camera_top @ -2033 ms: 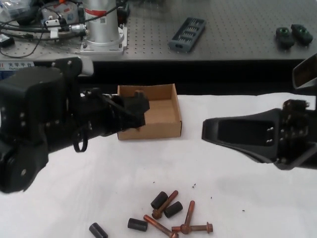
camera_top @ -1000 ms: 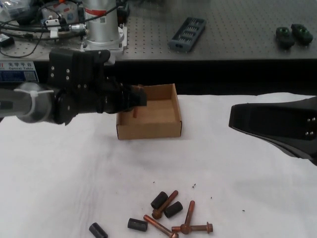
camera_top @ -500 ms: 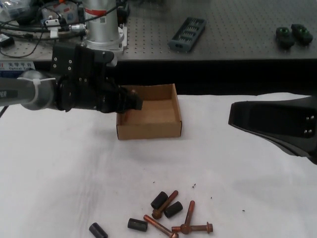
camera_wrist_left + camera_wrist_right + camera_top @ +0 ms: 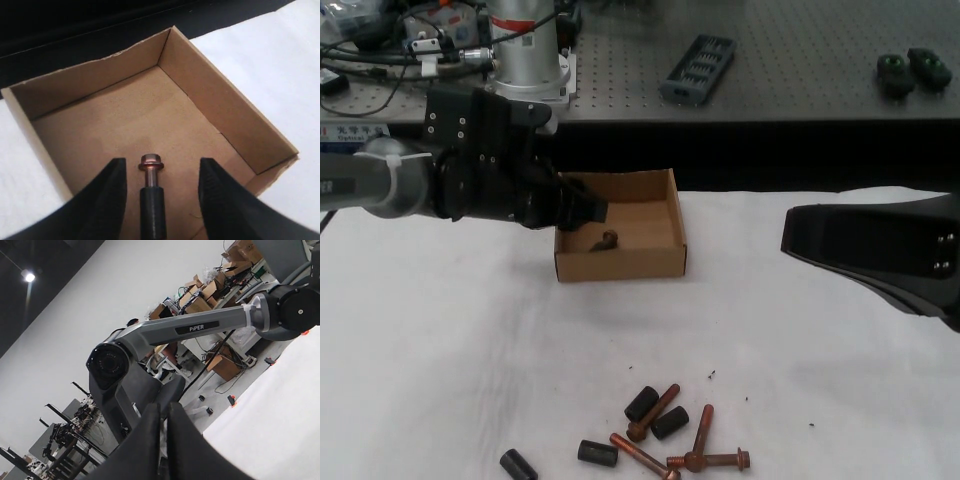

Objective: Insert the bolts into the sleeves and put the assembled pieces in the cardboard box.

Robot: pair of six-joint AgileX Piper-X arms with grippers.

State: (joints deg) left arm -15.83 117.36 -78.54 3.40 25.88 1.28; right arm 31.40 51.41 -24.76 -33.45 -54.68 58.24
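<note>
Closest in, a scatter of loose copper bolts (image 4: 653, 411) and black sleeves (image 4: 597, 453) sits on the white cloth (image 4: 470, 350), at 6 o'clock from the cardboard box (image 4: 650, 262). One assembled piece (image 4: 152, 200), a bolt in its sleeve, is inside the box near the front wall. The left gripper (image 4: 163, 165) hangs over it from 9 o'clock, fingers spread wide on either side and gripping nothing. It blocks the box's 9 o'clock wall from above. The right arm (image 4: 880, 255) hangs at 3 o'clock, well apart, and the right gripper (image 4: 164, 440) is pinched closed on nothing. Behind, the perforated table (image 4: 800, 50) carries a ribbed tray (image 4: 698, 66) and a silver column (image 4: 525, 45).
</note>
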